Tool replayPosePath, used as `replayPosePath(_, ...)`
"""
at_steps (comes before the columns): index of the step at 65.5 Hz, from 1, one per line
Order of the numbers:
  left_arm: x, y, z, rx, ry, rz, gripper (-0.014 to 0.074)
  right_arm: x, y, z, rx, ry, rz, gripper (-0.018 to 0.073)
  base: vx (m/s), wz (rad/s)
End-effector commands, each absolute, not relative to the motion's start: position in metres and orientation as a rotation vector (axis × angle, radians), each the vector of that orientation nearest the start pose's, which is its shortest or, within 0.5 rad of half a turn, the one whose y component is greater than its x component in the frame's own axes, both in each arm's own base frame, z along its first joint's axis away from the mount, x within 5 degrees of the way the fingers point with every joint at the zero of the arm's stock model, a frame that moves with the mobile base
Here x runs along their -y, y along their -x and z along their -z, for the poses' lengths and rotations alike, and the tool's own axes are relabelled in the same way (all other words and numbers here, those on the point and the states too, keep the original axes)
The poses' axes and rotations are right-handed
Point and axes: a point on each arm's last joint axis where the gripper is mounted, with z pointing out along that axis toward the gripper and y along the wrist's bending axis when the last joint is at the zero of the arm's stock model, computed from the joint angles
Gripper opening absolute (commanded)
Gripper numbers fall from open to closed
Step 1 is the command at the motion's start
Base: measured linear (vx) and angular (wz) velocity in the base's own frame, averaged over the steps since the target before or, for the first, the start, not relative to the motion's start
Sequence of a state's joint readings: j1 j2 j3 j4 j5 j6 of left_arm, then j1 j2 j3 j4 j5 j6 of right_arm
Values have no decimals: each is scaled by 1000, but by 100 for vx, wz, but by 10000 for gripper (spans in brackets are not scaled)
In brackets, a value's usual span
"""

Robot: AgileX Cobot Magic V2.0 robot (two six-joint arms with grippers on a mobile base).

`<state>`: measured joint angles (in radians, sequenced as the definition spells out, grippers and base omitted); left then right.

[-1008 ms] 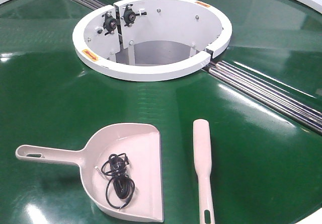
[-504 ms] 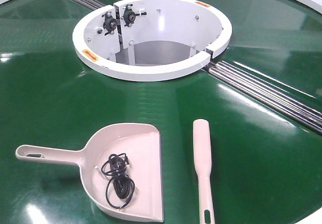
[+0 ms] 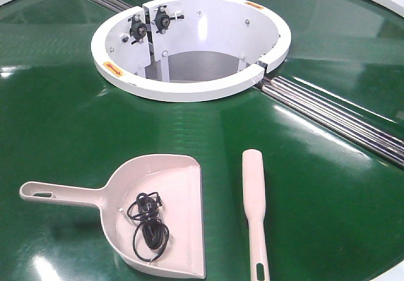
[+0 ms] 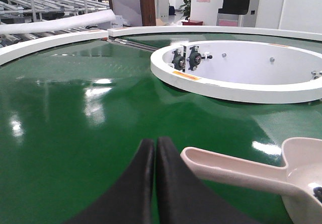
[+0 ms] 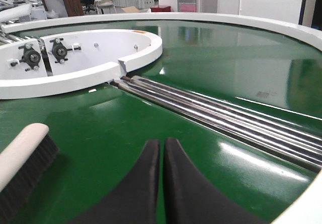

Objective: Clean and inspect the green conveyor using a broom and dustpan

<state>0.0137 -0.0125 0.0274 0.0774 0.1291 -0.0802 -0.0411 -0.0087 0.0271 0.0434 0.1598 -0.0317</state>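
A: Where are the tools lying?
B: The dustpan [image 3: 161, 215] is sitting lower left on the green conveyor [image 3: 63, 123], the broom [image 3: 254, 196] lying just right of it.
A: And the grippers?
B: The left gripper [image 4: 154, 148] and right gripper [image 5: 162, 148] are both showing fingers pressed together, grasping nothing.
A: Handling?
B: Probably light, stiff, slick plastic; I'm favouring the narrow handles.

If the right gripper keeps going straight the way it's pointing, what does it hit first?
Probably bare green conveyor, then the steel roller strips crossing ahead. The right gripper is shut, and the broom sits off to its left, outside that line. Depth is uncertain.
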Motion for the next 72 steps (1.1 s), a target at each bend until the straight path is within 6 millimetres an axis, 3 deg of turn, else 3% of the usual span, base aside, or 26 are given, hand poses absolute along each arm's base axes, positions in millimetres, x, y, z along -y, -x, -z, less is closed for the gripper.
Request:
replayPosePath(1, -1, -56, -192, -1567, 27, 1, -22, 1, -57, -193, -1582, 14, 34, -10, 0, 0)
replayPosePath(11, -1, -56, -192, -1567, 27, 1, -22, -2, -57, -195, -1561, 86, 28, -10, 0, 0)
replayPosePath(72, -1, -56, -192, -1567, 27, 1, -22, -2, -57, -195, -1563, 84, 27, -10, 0, 0)
